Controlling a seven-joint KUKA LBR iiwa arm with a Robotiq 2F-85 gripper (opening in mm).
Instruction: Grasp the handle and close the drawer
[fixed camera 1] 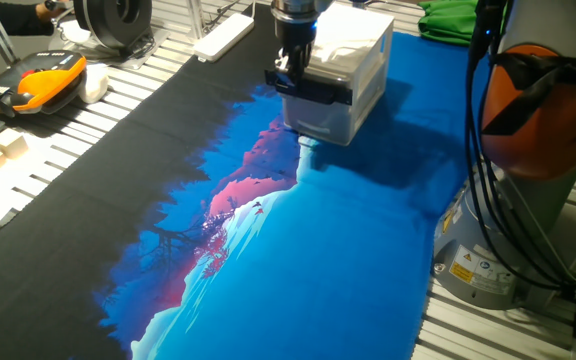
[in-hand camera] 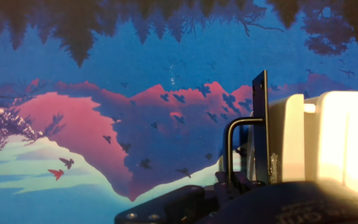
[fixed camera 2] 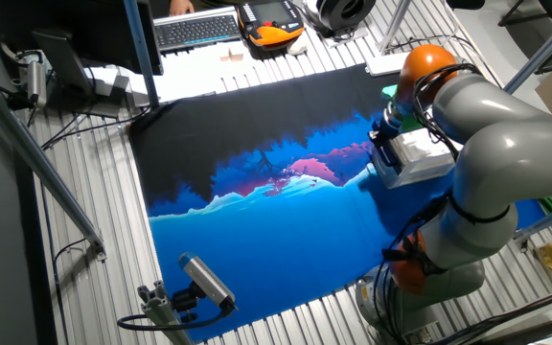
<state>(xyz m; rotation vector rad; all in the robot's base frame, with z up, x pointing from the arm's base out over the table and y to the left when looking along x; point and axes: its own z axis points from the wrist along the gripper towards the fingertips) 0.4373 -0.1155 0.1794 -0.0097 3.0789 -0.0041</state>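
Note:
The small white cabinet stands at the far end of the printed mat, with the drawer (fixed camera 1: 340, 70) at its front. The black bar handle (fixed camera 1: 320, 90) runs across the drawer's front panel. My gripper (fixed camera 1: 290, 78) comes down from above, with its fingers at the left end of the handle. In the hand view the handle (in-hand camera: 260, 124) stands as a dark upright bar against the bright white drawer (in-hand camera: 328, 143). My gripper (in-hand camera: 229, 193) is a dark shape at the bottom edge, where the handle's lower end meets it. The other fixed view shows the gripper (fixed camera 2: 383, 134) against the drawer (fixed camera 2: 418, 158). The finger gap is hidden.
The blue, pink and black mat (fixed camera 1: 318, 260) covers the table. An orange and black device (fixed camera 1: 43, 80) and a white power strip (fixed camera 1: 223, 35) lie at the far left. A green cloth (fixed camera 1: 458, 18) lies behind the cabinet. The arm's grey base (fixed camera 1: 538, 100) stands at the right.

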